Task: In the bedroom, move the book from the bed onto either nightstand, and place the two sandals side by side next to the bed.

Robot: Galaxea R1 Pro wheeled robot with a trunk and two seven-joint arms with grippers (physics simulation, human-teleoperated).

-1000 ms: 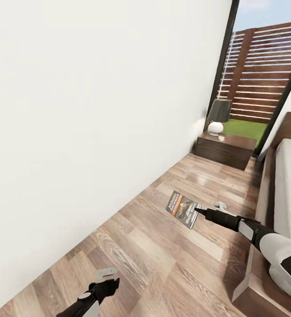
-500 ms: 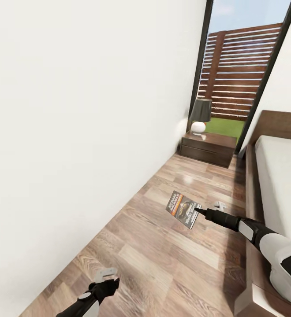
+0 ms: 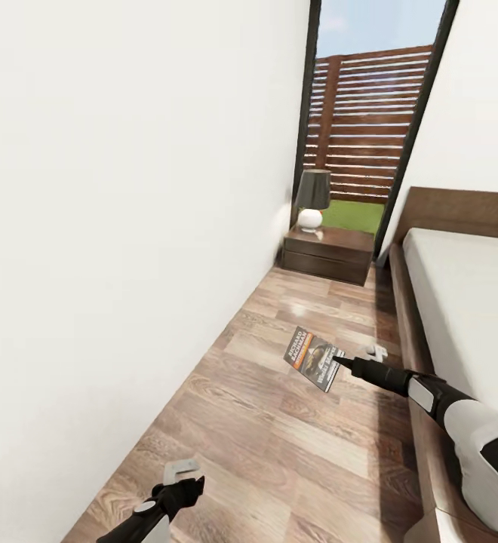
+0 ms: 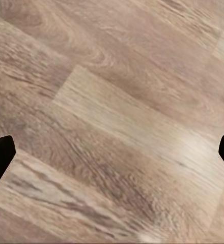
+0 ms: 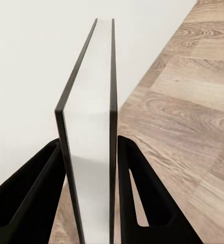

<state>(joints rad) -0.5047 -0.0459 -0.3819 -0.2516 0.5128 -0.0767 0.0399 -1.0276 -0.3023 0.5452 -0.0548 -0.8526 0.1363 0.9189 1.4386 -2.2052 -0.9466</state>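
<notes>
**Book held above the floor, nightstand ahead**

Head view: the right gripper (image 3: 338, 362) reaches forward from the right side and grips the book (image 3: 314, 358) by one edge, holding it in the air above the wooden floor (image 3: 279, 445) — cover up, showing white lettering, an orange band and a greyish picture. The bed (image 3: 468, 302) runs along the right, its pale mattress inside a dark wooden frame, with a headboard (image 3: 460, 215) at the far end. Beyond the book, against the far window, stands the nightstand (image 3: 329, 256), between the white wall (image 3: 128, 226) and the bed, with a lamp (image 3: 312, 199) on top. Through the window show a slatted fence (image 3: 370, 121) and a strip of grass. The left gripper (image 3: 181, 477) hangs low near the bottom edge, over bare floor.

Left wrist view: the two dark fingertips (image 4: 0, 155) sit wide apart at opposite edges, with nothing but floor planks between them — the left gripper is spread and holds nothing.

Right wrist view: the book (image 5: 91, 152) is seen edge-on, white pages between dark covers, standing upright between two black fingers (image 5: 137, 188) that press against its covers on either side. White wall lies behind it and floor planks to one side.
</notes>
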